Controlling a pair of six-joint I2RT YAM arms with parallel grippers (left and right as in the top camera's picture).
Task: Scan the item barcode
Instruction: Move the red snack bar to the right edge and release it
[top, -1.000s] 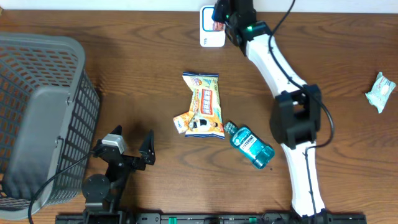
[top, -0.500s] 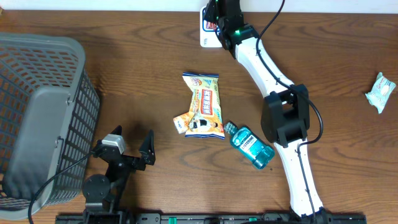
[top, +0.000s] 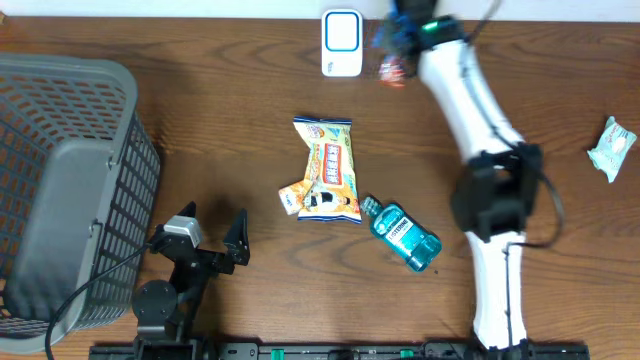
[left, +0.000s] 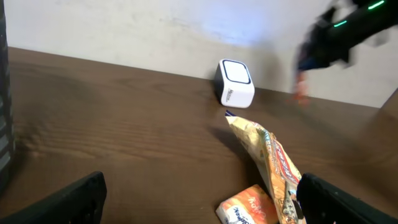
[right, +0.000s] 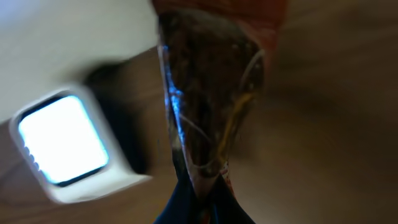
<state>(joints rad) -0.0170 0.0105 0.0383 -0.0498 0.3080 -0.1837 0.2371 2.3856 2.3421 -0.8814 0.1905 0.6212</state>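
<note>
Nearest to me, my left claw (top: 205, 243) hangs well above the wooden table (top: 230, 120) with its jaws spread wide and nothing between them. To its left stands the grey mesh basket (top: 70, 180), which takes up the table's left side from near to far.

Further out, right of centre, a teal mouthwash bottle (top: 403, 232) lies on its side. Its cap points far-left, just beside the near right corner of a yellow snack bag (top: 328, 165). The bag lies flat with its long side running near to far. An orange packet (top: 292, 197) sits against its near left corner. From my left wrist, both show close in front, the bag's far end lifted a little off the wood. At the right edge, well apart from everything else, lies a pale teal packet (top: 610, 147).

At the far edge sits the white barcode scanner (top: 342, 42), its window lit. My right claw (top: 395, 42) is just right of it, pressed together on a small packet (right: 211, 93). That is the item to scan: a crinkled brown wrapper with a red end. From my right wrist, the scanner's bright window lies to the left of the packet and apart from it. The view is blurred, and I cannot tell how high the packet sits above the table.
</note>
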